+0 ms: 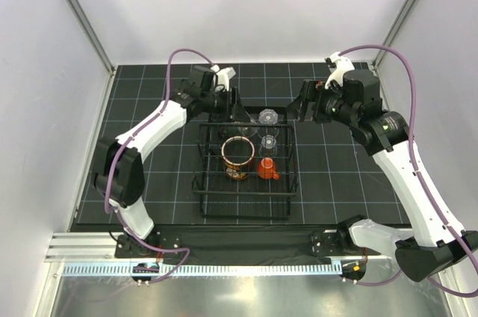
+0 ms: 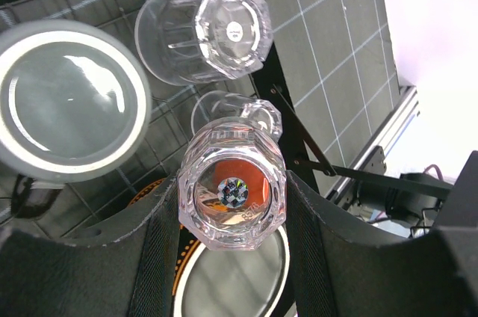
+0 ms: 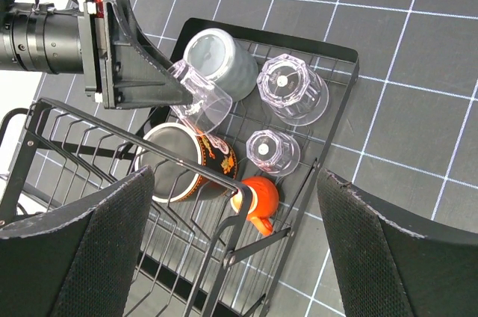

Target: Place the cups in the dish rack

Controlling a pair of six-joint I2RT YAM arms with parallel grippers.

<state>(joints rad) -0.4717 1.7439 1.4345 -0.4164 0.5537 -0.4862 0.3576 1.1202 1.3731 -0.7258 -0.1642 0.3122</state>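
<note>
One clear faceted cup (image 2: 231, 182) is clenched mid-wall by the left pincer (image 2: 233, 218) above the black wire dish rack (image 3: 332, 119).
Light, slick, judged brittle; right pincer (image 3: 235, 182) is spread wide, empty.

The left arm (image 1: 160, 126) and right arm (image 1: 388, 137) lean toward the dish rack's (image 1: 243, 202) far end, where a clear cup (image 1: 237, 158) stands beside a grey-green cup (image 1: 267, 169).

Black wire dish rack (image 1: 243, 199), low sides. Large mug (image 1: 237, 158) upright at centre, grey inside. Small orange cup (image 1: 267, 168) at mug's 3 o'clock. Far clear cup (image 3: 293, 87) and near clear cup (image 3: 272, 151) base-up toward rack's 1 o'clock. Grey-green cup (image 3: 213, 59) at 11 o'clock. Third clear cup (image 3: 200, 106) tilted, clamped in left tool (image 2: 231, 186).
</note>
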